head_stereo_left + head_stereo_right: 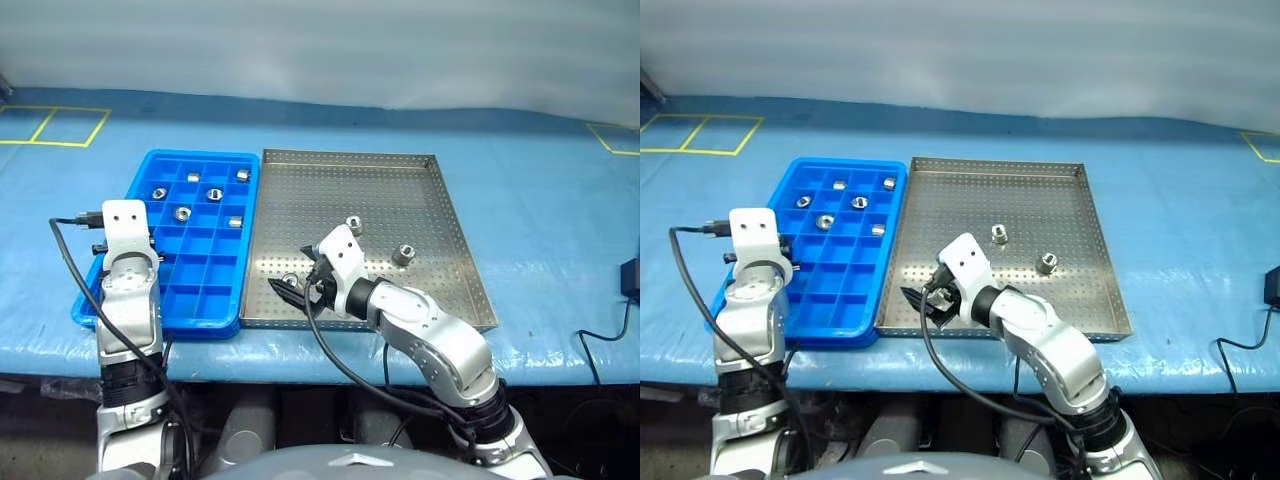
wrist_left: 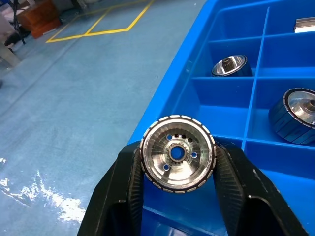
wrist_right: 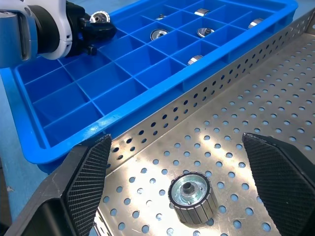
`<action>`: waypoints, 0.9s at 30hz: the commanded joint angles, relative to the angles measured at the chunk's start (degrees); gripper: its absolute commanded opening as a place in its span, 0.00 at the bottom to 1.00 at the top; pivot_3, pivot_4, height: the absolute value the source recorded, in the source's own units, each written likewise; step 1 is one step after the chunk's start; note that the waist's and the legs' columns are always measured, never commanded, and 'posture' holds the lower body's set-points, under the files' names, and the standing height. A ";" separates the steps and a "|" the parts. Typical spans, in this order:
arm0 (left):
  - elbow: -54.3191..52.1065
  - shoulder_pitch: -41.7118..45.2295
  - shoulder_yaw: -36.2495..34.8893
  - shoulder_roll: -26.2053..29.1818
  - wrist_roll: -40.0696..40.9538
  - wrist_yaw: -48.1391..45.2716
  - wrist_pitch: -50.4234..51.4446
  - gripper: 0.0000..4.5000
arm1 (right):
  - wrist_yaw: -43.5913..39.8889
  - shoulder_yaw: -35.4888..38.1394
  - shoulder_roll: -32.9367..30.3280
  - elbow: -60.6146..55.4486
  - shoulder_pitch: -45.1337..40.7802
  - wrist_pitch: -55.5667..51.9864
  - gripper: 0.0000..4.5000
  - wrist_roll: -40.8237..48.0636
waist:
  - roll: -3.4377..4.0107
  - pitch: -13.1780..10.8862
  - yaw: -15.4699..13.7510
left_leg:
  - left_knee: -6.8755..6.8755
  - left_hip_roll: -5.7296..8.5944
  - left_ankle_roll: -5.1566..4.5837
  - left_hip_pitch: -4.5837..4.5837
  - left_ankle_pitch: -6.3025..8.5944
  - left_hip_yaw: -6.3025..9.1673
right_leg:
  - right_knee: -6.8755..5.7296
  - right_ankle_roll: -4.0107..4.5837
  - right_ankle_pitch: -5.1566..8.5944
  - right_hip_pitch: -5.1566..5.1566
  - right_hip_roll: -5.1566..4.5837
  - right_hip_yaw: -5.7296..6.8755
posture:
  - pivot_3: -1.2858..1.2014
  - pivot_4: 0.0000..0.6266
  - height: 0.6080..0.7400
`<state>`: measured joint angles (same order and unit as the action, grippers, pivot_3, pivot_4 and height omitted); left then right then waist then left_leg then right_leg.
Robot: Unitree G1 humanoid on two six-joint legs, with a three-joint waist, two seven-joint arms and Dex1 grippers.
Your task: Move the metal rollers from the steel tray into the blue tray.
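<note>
The large perforated grey steel tray (image 1: 420, 190) is mostly bare floor, with two small silver metal rollers (image 1: 354, 225) at centre-right. The blue compartmented plastic tray (image 1: 205, 275) has empty lower cells; rollers occupy upper ones.

In the head views the left hand (image 1: 152, 262) has its black fingers tucked behind its own white wrist housing, so the roller (image 2: 177, 153) it clamps is too small to make out there. In the left wrist view that roller covers part of the blue tray (image 2: 231, 113) rim behind it, and two more rollers are cut: one at three o'clock (image 2: 295, 115) by the picture's edge, one at one o'clock (image 2: 304, 24) showing just a sliver. The right hand (image 1: 296, 268) and its forearm cover the middle of the near edge of the steel tray (image 1: 440, 210). The roller (image 1: 290, 279) beneath it is partly hidden. At four o'clock a dark object (image 1: 631, 275) on the bench is cut off.
</note>
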<state>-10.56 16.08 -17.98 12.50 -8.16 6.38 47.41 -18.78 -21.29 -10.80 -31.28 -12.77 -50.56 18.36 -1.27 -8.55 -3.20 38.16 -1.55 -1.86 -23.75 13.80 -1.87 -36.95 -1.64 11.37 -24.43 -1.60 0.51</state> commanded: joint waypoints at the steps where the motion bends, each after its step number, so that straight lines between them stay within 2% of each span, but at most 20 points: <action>1: -2.18 0.86 -1.12 -0.84 1.32 0.60 0.11 0.45 | 0.63 0.26 0.29 -2.88 0.10 0.16 1.00 0.13 | 0.00 0.00 0.31 | 0.00 0.00 0.00 0.00 0.00 0.01 | 0.00 0.00 0.00 0.00 -0.01 0.00 | 0.57 0.24 1.00; 7: -9.91 2.10 3.31 -1.68 4.73 -4.16 -2.85 0.88 | 1.79 2.24 -0.24 -4.35 1.13 -0.49 1.00 0.43 | -0.04 0.00 0.57 | 0.03 0.01 0.01 -0.02 0.00 0.02 | 0.00 0.02 0.00 0.02 -0.04 0.02 | 0.56 0.24 1.00; 11: -11.52 6.49 6.64 -0.81 6.64 -7.36 -2.19 0.88 | 2.46 5.52 -1.54 -6.12 2.44 -1.30 1.00 0.73 | -0.05 0.00 0.61 | 0.04 0.03 0.01 -0.01 0.00 0.01 | 0.00 0.05 0.02 0.03 -0.05 0.01 | 0.56 0.24 1.00; 15: -9.87 10.89 12.72 1.75 14.57 -20.24 1.80 0.88 | 3.48 10.90 -4.44 -8.99 5.77 -2.65 1.00 0.68 | -0.04 0.01 0.88 | 0.02 0.04 0.00 -0.01 0.00 -0.01 | 0.01 0.04 0.02 0.03 -0.02 0.00 | 0.54 0.24 1.00; 19: -7.42 13.43 21.62 8.47 20.01 -34.04 5.92 0.88 | 4.01 15.81 -7.49 -11.92 10.28 -4.00 1.00 0.71 | -0.04 0.00 1.72 | -0.01 0.05 -0.03 -0.02 0.02 -0.05 | 0.02 0.00 0.04 0.00 -0.01 -0.04 | 0.53 0.24 1.00; 22: -4.68 15.81 26.78 12.22 22.23 -40.98 7.61 0.88 | 4.40 17.76 -8.77 -13.54 13.00 -4.52 1.00 0.62 | -0.02 -0.01 2.70 | -0.08 0.01 -0.02 0.00 0.01 -0.07 | 0.00 -0.13 0.15 -0.05 0.06 -0.09 | 0.51 0.24 1.00; 27: 1.60 19.17 31.44 13.31 22.18 -44.85 7.02 0.88 | 6.07 18.60 -7.82 -14.75 14.65 -4.57 1.00 0.48 | 0.01 -0.01 3.98 | -0.06 -0.06 0.01 0.08 -0.01 -0.08 | -0.08 -0.10 0.28 -0.05 0.15 -0.12 | 0.50 0.24 1.00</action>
<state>-10.14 33.57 12.46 25.48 14.02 -37.36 54.92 -13.43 -3.82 -19.20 -43.59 1.82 -55.58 18.47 -1.26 -8.56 0.78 38.11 -1.60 -1.86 -23.66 13.79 -1.97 -37.03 -1.64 11.71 -24.48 -1.44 0.34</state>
